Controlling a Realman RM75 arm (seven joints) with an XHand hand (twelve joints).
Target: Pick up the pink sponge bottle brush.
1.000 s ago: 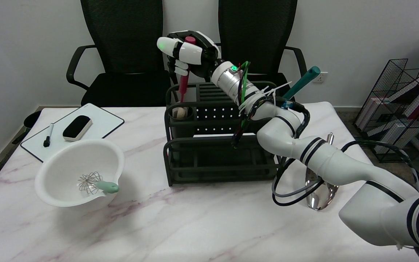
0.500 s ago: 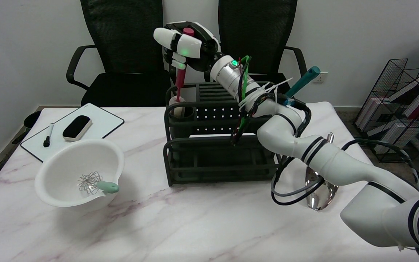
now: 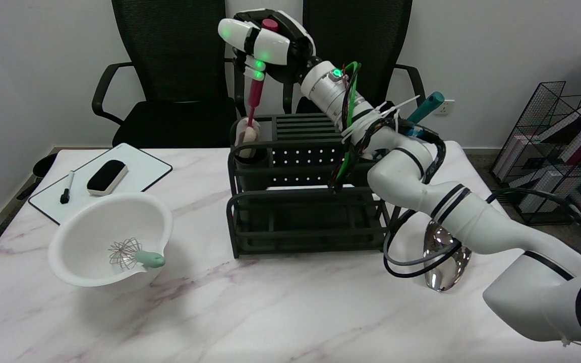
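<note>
The pink sponge bottle brush [image 3: 254,103] is gripped by its handle in the robot hand [image 3: 265,48], fingers wrapped around it. The sponge head hangs below the robot hand, partly inside the round cup of the black rack [image 3: 305,212]. A white bowl [image 3: 111,237] with a whisk [image 3: 134,254] is seen well below-left on the surface [image 3: 250,312].

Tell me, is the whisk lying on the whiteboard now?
No, the whisk lies inside the white bowl, while the whiteboard carries only a marker and an eraser.
</note>
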